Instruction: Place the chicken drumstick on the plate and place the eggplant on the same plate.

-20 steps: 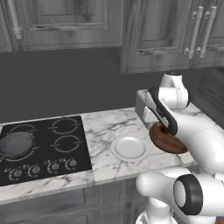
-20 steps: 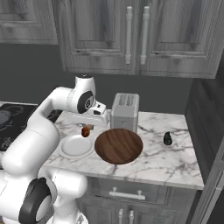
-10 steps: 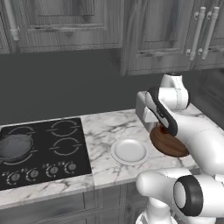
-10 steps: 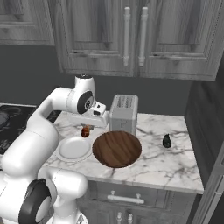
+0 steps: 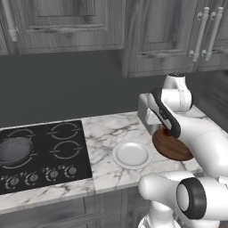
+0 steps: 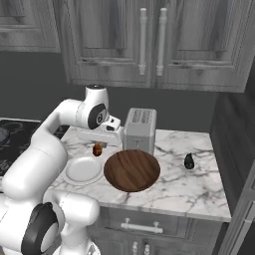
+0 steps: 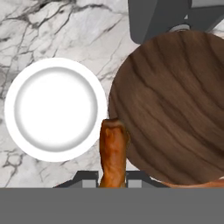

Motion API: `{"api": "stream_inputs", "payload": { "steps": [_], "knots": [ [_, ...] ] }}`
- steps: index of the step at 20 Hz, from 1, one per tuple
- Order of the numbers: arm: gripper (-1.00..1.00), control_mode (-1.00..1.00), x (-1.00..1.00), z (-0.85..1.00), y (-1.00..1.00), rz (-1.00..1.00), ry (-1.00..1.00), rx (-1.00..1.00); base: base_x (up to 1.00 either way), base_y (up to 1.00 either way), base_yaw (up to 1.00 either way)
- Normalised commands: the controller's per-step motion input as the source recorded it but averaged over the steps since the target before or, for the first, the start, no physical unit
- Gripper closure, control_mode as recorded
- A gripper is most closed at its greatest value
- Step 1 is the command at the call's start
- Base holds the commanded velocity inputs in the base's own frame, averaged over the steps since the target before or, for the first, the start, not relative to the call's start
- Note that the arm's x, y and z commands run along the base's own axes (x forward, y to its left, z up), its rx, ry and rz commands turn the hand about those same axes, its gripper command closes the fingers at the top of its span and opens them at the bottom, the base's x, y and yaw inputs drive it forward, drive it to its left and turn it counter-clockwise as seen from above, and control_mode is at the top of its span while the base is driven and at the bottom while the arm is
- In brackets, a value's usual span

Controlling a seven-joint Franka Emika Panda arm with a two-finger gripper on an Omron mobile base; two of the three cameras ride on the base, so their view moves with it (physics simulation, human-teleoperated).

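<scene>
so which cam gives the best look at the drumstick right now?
Hand view. The chicken drumstick stands large at the bottom centre, held in the end effector, between the plate and the wooden board. In the right base view it is a small reddish spot under the hand. The left base view has the arm over that spot.
</scene>
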Motion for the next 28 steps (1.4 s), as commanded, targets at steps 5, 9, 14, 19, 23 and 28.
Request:
{"api": "stream_inputs", "payload": {
  "steps": [5, 9, 14, 19, 23, 28],
  "knots": [
    [1.00, 1.00, 0.00, 0.00, 0.00, 0.00, 0.00, 0.00, 0.01, -0.32, 0.00],
    [1.00, 1.00, 0.00, 0.00, 0.00, 0.00, 0.00, 0.00, -0.38, -0.28, 0.00],
    [1.00, 1.00, 0.00, 0.00, 0.00, 0.00, 0.00, 0.00, -0.12, -0.30, 0.00],
    [1.00, 1.00, 0.00, 0.00, 0.00, 0.00, 0.00, 0.00, 0.25, -0.40, 0.01],
    [1.00, 1.00, 0.00, 0.00, 0.00, 0.00, 0.00, 0.00, 0.27, -0.14, 0.00],
    [1.00, 1.00, 0.00, 0.00, 0.00, 0.00, 0.00, 0.00, 0.54, -0.01, 0.00]
  ]
}}
